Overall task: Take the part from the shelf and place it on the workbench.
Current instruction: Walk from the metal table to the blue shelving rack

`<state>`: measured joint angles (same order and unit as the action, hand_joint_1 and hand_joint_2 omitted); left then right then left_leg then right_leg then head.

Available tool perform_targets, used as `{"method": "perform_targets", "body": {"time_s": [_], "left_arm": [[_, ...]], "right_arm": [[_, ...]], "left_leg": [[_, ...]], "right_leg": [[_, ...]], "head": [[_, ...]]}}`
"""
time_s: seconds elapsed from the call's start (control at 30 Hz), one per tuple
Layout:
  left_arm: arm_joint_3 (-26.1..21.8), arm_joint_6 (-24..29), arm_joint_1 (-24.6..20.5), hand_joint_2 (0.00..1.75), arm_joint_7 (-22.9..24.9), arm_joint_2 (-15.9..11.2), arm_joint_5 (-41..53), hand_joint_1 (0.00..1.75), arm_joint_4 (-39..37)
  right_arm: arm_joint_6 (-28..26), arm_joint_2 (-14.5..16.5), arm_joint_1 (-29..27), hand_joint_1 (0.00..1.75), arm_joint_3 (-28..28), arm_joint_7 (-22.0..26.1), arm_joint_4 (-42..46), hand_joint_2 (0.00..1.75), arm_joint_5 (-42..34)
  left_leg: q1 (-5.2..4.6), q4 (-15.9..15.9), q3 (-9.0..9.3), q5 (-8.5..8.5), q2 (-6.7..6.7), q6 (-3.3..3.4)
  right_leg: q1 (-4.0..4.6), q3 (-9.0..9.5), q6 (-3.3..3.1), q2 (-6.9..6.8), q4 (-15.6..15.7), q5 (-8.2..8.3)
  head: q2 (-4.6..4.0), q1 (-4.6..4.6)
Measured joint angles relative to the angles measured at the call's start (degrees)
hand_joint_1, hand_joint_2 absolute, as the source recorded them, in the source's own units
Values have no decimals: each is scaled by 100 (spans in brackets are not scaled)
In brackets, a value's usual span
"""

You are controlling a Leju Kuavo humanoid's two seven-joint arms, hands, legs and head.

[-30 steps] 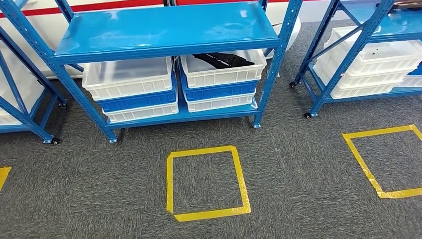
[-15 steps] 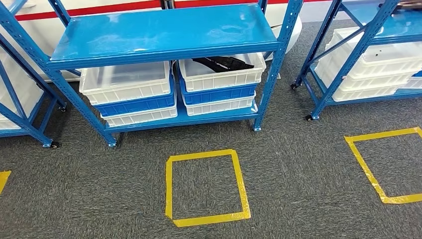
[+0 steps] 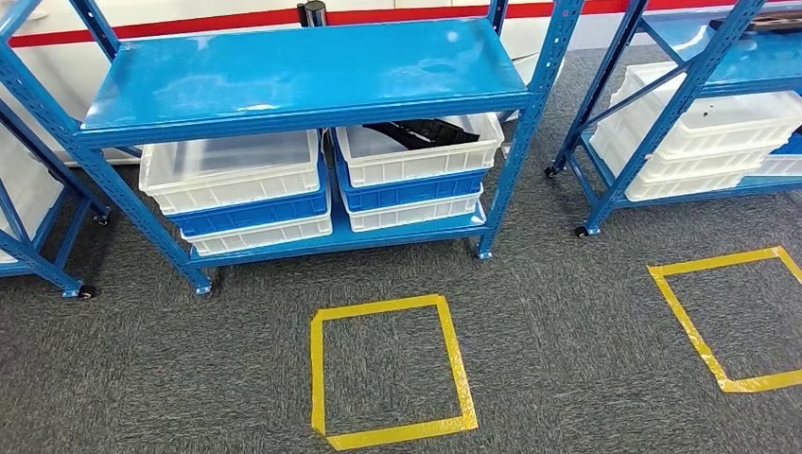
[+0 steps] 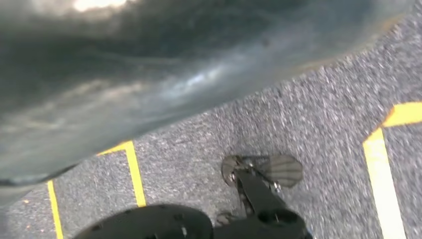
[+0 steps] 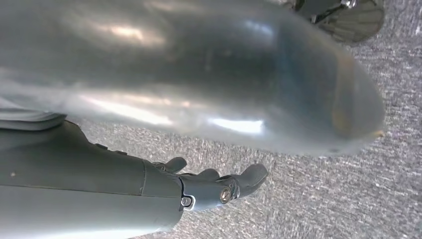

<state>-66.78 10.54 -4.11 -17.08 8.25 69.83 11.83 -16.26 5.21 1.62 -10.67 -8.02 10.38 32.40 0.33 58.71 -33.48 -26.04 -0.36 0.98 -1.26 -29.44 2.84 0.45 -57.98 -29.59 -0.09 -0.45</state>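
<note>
Part (image 3: 416,132), black and flat, lay in the top white bin (image 3: 416,151) on the right of the lower level of the blue shelf (image 3: 303,71), upper middle of the frame, half hidden under the board above. Looked rigid, thin and probably light; best taken across a bare edge near its middle. Right hand (image 5: 214,186) hung by the floor with fingers loosely apart, holding nothing. Left hand's state could not be told.
</note>
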Motion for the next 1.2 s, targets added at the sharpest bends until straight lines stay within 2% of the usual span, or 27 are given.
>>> {"method": "perform_targets", "body": {"time_s": [0.07, 0.13, 0.17, 0.2, 0.23, 0.27, 0.3, 0.33, 0.37, 0.43, 0.5, 0.53, 0.57, 0.63, 0.67, 0.7, 0.73, 0.8, 0.83, 0.87, 0.9, 1.0, 1.03, 1.07, 1.13, 1.17, 1.2], "left_arm": [[-1, 1, 0, 0, -3, -1, 0, 0, 1], [-1, -1, -5, 0, -4, 1, 1, 0, 1], [-1, -2, -5, 0, -4, 2, 1, 0, 1], [-1, -3, -3, 0, -4, 2, 0, 0, 0], [-2, -4, 0, 0, -4, 2, -1, 0, -1], [-2, -5, 2, 0, -5, 3, -1, 0, -1], [-2, -8, 5, 0, -7, 5, -2, 0, -1], [-2, -9, 2, 0, -8, 8, -2, 0, -1], [-1, -10, -2, 0, -9, 10, -2, 0, -1], [-1, -10, -10, 0, -10, 10, -2, 0, -1], [-1, -10, -12, 0, -10, 5, -2, 0, 3], [-1, -10, -12, 0, -10, 3, -2, 0, 4], [-1, -10, -11, 0, -10, 1, -2, 0, 5], [-1, -11, -9, 0, -10, 2, -2, 0, 4], [-1, -11, -8, 0, -9, 2, -2, 0, 3], [-1, -11, -5, 0, -9, 2, -2, 0, 3], [-1, -11, -2, 0, -8, 1, -2, 0, 3], [-1, -11, 3, 0, -7, -1, -2, 0, 2], [-1, -11, 1, 0, -5, 1, -2, 0, 0], [-1, -11, -4, 0, -5, 4, -1, 0, -2], [0, -10, -9, 0, -4, 8, -1, 0, -3], [-1, -3, -6, 0, -1, 7, 1, 0, -2], [-2, 0, -1, 0, 0, 5, 1, 0, -1], [-3, 3, -1, 0, 1, 4, 1, 0, -1], [-3, 4, -6, 0, 1, 4, 1, 0, -1], [-2, 3, -9, 0, 1, 4, 1, 0, -1], [-2, 2, -8, 0, 1, 4, 1, 0, -1]], "right_arm": [[0, -2, 0, 0, 0, 1, 0, 0, 1], [0, 0, -4, 0, 1, 1, 0, 0, 2], [0, -2, -12, 0, 1, 0, 0, 0, 1], [0, -5, -21, 0, 1, 0, 0, 0, 1], [0, -9, -27, 0, 0, -1, 0, 0, 1], [0, -12, -29, 0, 0, 0, 0, 0, 1], [0, -15, -30, 0, 0, 0, -1, 0, 2], [0, -15, -27, 0, 0, -2, -2, 0, 3], [0, -15, -25, 0, 1, -5, -2, 0, 4], [0, -12, -19, 0, 1, -12, -2, 0, 5], [0, -10, -24, 0, -1, -21, -2, 0, 3], [0, -9, -25, 0, -1, -25, -2, 0, 3], [0, -7, -25, 0, -2, -27, -2, 0, 3], [-1, 2, -19, 0, -2, -27, -2, 0, 8], [-2, 8, -19, 0, -2, -26, -2, 0, 10], [-3, 11, -21, 0, -2, -26, -2, 0, 11], [-4, 13, -28, 0, -2, -26, -2, 0, 13], [-4, 13, -40, 0, -2, -26, -2, 0, 14], [-4, 13, -37, 0, -2, -26, -2, 0, 14], [-4, 12, -28, 0, -2, -25, -2, 0, 15], [-4, 11, -19, 0, -2, -25, -2, 0, 15], [-4, 10, -7, 0, -2, -22, -2, 0, 16], [-4, 10, -6, 0, -2, -19, -2, 0, 19], [-3, 10, -6, 0, -2, -14, -2, 0, 23], [-1, 14, -5, 0, -2, -8, -2, 0, 31], [0, 15, -10, 0, -2, -7, -2, 0, 32], [0, 14, -18, 0, -2, -7, -2, 0, 32]], "left_leg": [[18, -29, 42, -12, 1, 72], [0, -29, 70, -55, -1, 119], [-10, -28, 98, -84, -8, 131], [-17, -28, 137, -120, -18, 136], [-21, -28, 190, -159, -29, 133], [-23, -28, 254, -206, -40, 123], [-25, -29, 304, -250, -47, 109], [-38, -25, 343, -295, -56, 84], [-48, -24, 365, -329, -62, 58], [-63, -41, 389, -372, -71, 3], [-50, 19, 402, -438, -52, -56], [-44, 190, 341, -531, -39, -88], [-31, 462, 220, -661, -25, -119], [0, 1230, -218, -944, -14, -172], [21, 1504, -419, -985, -12, -196], [43, 1627, -554, -928, -8, -218], [65, 1487, -557, -733, -1, -237], [108, 764, -315, -208, 13, -270], [112, 398, -168, -39, 11, -273], [110, 176, -79, 26, 5, -258], [99, 86, -45, 9, -4, -231], [85, 42, -23, -33, -15, -89], [87, 26, -4, -36, -15, -39], [88, 13, 15, -43, -13, 3], [65, 13, 35, -82, -11, 63], [56, 13, 53, -106, -15, 79], [51, 14, 82, -134, -23, 86]], "right_leg": [[8, -289, -27, -8, -544, -239], [14, -798, -60, -9, -1365, -507], [15, -990, -42, -9, -1605, -523], [18, -1090, -2, -9, -1648, -445], [22, -1058, 48, -10, -1429, -261], [30, -932, 95, -12, -1021, -11], [41, -777, 103, -16, -608, 220], [59, -640, 84, -20, -274, 391], [78, -556, 44, -23, -85, 483], [109, -513, -41, -23, -28, 490], [54, -453, -114, -24, 14, 471], [21, -408, -153, -26, 40, 458], [-7, -360, -194, -28, 59, 441], [-7, -292, -243, -31, 63, 387], [-9, -256, -250, -29, 63, 358], [-15, -214, -245, -24, 63, 325], [-27, -160, -227, -16, 62, 287], [-47, -52, -167, -1, 61, 201], [-36, -21, -126, 7, 53, 153], [-21, -10, -88, 11, 54, 118], [-7, -16, -54, 14, 62, 93], [-11, -9, 19, 9, 44, 36], [-11, -78, 17, 3, -113, -42], [-8, -224, -2, -2, -403, -168], [-2, -720, -59, -5, -1254, -472], [-1, -953, -57, -5, -1594, -549], [-1, -1096, -28, -5, -1737, -523]], "head": [[0, 17], [0, 30], [0, 30], [0, 35], [0, 36], [0, 39], [0, 43], [0, 40], [0, 38], [0, 31], [0, 22], [0, 13], [0, -1], [0, -14], [0, -14], [0, -14], [0, -16], [0, -21], [0, -33], [0, -38], [0, -41], [0, -25], [0, -20], [0, -11], [0, 3], [0, 5], [0, 5]]}}
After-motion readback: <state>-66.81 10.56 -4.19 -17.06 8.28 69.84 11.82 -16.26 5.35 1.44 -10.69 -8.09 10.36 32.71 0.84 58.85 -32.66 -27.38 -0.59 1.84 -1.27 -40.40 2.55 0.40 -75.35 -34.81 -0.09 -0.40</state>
